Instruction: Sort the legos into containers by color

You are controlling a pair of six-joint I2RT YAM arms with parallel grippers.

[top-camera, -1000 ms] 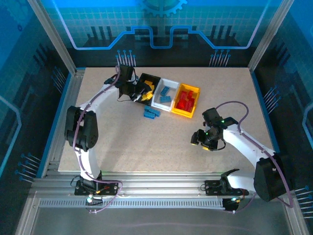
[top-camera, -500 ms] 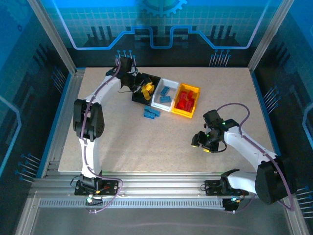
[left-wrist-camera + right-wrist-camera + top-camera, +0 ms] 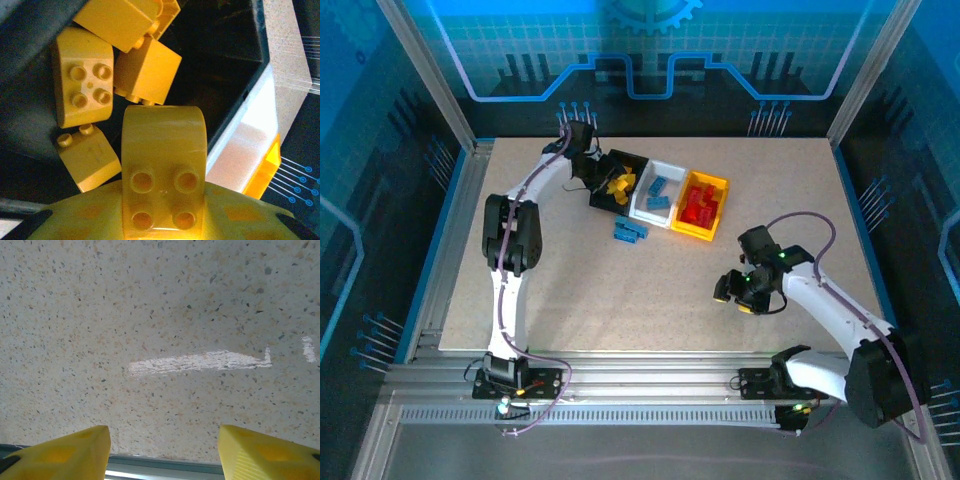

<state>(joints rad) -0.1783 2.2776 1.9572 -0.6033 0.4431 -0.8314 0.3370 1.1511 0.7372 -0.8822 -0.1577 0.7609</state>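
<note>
A speckled counter [image 3: 570, 290] seen from above, with two white arms reaching over it. In the last second the left arm [image 3: 535, 185] has swung its elbow inward and stretched further toward the far side. This has carried the left gripper [image 3: 603, 183] over the black bin [image 3: 638, 160]. The right arm has barely shifted.

The black bin, a white bin [image 3: 672, 165] and a yellow bin [image 3: 720, 183] sit in a touching row. They hold yellow bricks [image 3: 82, 95], blue bricks [image 3: 658, 192] and red bricks [image 3: 700, 208] in that order.

The left wrist view shows the fingers clamped on a yellow brick [image 3: 162, 165] directly above the others, so it seems ready to drop. The right gripper [image 3: 165, 440] hovers over bare counter with its fingers apart and empty.

A small cluster of blue bricks on the counter [image 3: 630, 232] lies just in front of the bins, unmoved. These look like the last bricks left to sort.
</note>
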